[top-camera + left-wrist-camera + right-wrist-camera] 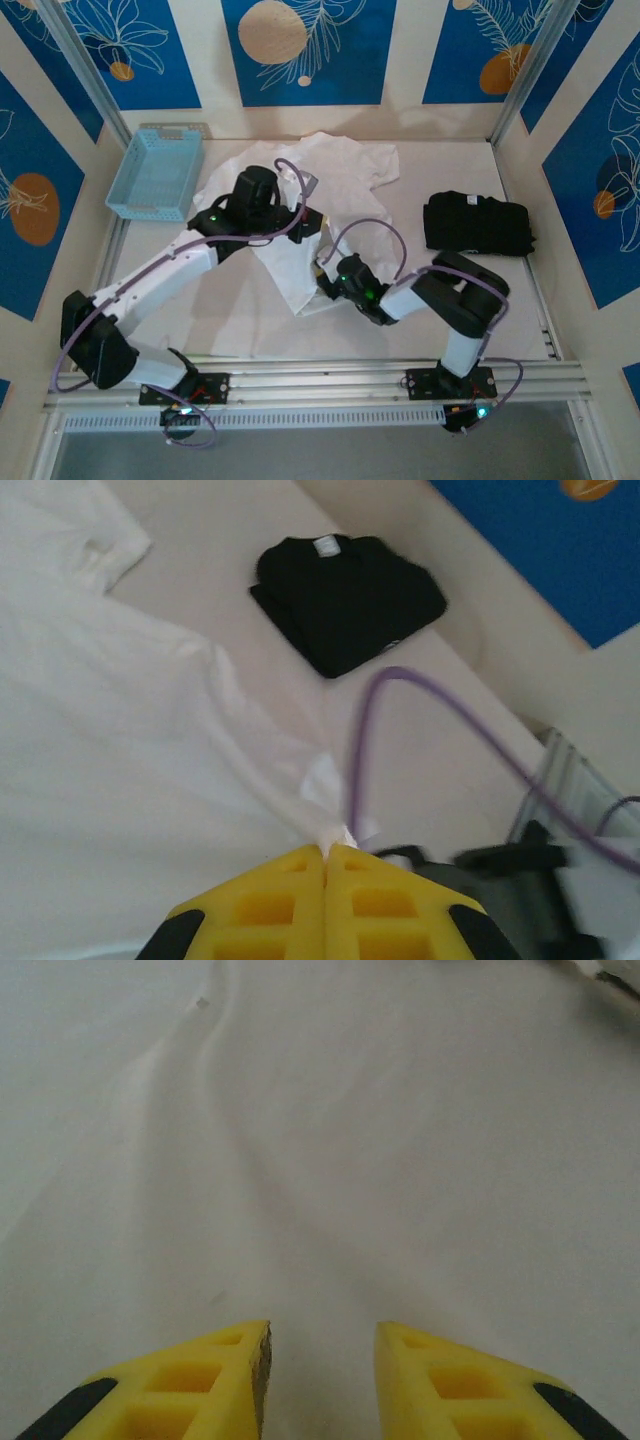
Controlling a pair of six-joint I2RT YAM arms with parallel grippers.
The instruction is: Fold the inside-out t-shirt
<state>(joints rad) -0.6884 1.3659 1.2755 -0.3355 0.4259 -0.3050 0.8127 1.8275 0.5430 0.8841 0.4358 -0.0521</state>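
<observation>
Two grippers: the left gripper (pixel 326 850) pinches the t-shirt (pixel 345 175) at the table's (pixel 455 170) middle; the right gripper (pixel 322 1338) stands spread over its cloth.

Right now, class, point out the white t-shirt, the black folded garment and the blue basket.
white t-shirt (pixel 345 170), top view, on its flat upper body beside the sleeve.
black folded garment (pixel 345 600), left wrist view, on the middle of its top layer.
blue basket (pixel 155 175), top view, on its bare floor.

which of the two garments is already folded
The black garment on the right, a neat folded stack. The white t-shirt lies spread and rumpled, its edge pinched in the left end effector.
</observation>
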